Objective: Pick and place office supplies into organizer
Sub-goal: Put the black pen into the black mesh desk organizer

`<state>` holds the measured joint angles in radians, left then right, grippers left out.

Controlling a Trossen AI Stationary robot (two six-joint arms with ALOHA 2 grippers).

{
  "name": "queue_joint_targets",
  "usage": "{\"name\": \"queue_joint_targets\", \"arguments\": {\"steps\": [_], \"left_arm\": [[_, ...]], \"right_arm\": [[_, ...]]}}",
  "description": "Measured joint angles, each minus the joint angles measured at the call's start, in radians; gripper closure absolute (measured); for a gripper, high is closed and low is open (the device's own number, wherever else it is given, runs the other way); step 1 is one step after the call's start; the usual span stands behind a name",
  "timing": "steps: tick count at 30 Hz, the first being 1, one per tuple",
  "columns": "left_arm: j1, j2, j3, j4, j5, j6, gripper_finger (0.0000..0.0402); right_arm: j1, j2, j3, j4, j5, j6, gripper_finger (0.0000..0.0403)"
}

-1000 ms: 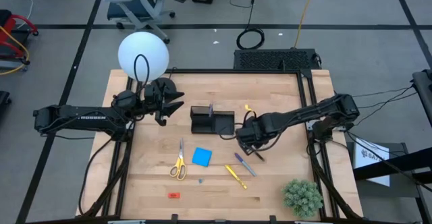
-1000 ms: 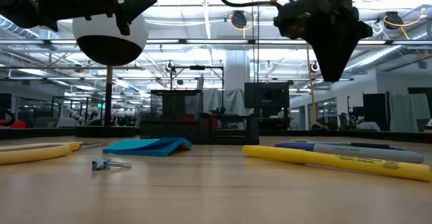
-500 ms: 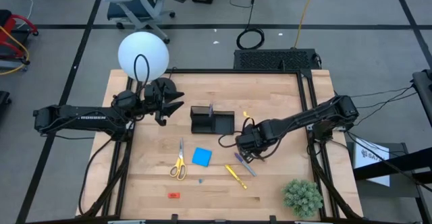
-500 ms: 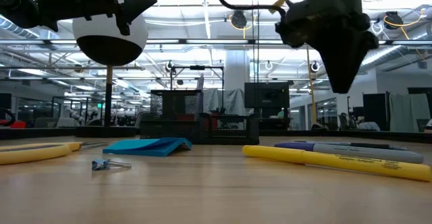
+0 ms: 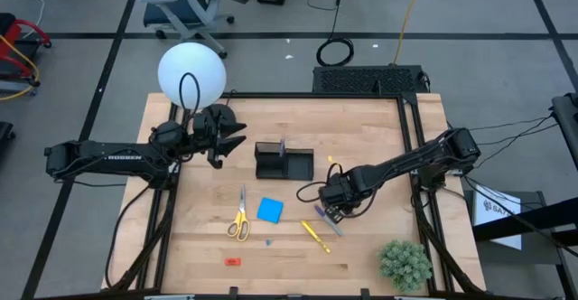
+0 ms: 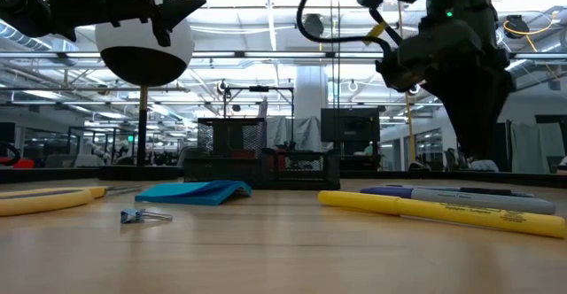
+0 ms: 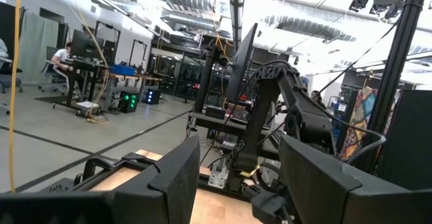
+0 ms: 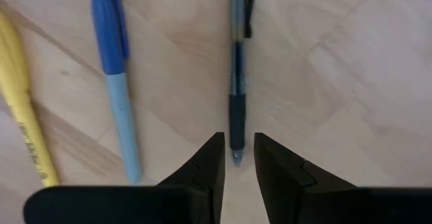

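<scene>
Clip [image 6: 142, 215]: in front of the pad in the low view, loose on the counter [image 5: 361, 128].
Eraser [image 5: 233, 261]: near the front edge, left of centre, well apart from everything else.
Yellow pen [image 5: 315, 236]: on the counter just in front of the right gripper.
Blue pen [image 8: 115, 75]: beside the yellow pen [image 8: 23, 126], lying roughly alongside it.
Black pen [image 8: 236, 82]: lies straight ahead of the right fingers [image 8: 206, 163], its tip pointing into their gap.
Right gripper [image 5: 331, 210]: low over the pens, pointed down; fingers slightly apart, holding nothing.
Step in hand: lining up on the black pen, judging by how it sits centred between the fingers.
Next move: come down so the fingers straddle the barrel, close, lift, then carry it back to the organizer. The gap looks narrow and the blue pen lies near, so the descent needs care not to nudge either.
Scissors [image 5: 239, 219]: left of the pad, handles toward the front.
Pad [image 5: 269, 210]: between the scissors and the pens.
Organizer [image 5: 284, 162]: behind the pad, mid-counter; something thin seems to stand in it, though the high view is too coarse to be sure.
Left gripper [image 5: 237, 137]: waits farther back by the lamp [image 5: 191, 76], above the counter; fingers [image 7: 179, 177] apart, empty.
</scene>
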<state>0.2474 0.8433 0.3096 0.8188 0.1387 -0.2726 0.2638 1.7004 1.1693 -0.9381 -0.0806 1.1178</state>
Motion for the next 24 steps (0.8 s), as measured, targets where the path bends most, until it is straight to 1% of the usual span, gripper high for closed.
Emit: {"name": "queue_joint_targets", "arguments": {"steps": [6,12,24], "left_arm": [[0.000,0.000,0.000,0.000,0.000,0.000,0.0192],[0.000,0.000,0.000,0.000,0.000,0.000,0.0192],[0.000,0.000,0.000,0.000,0.000,0.000,0.0192]], "right_arm": [[0.007,0.000,-0.036,0.037,-0.001,0.004,0.0332],[0.006,0.000,-0.078,0.122,-0.024,0.004,0.0332],[0.006,0.000,-0.081,0.127,-0.021,-0.004,0.0332]]}}
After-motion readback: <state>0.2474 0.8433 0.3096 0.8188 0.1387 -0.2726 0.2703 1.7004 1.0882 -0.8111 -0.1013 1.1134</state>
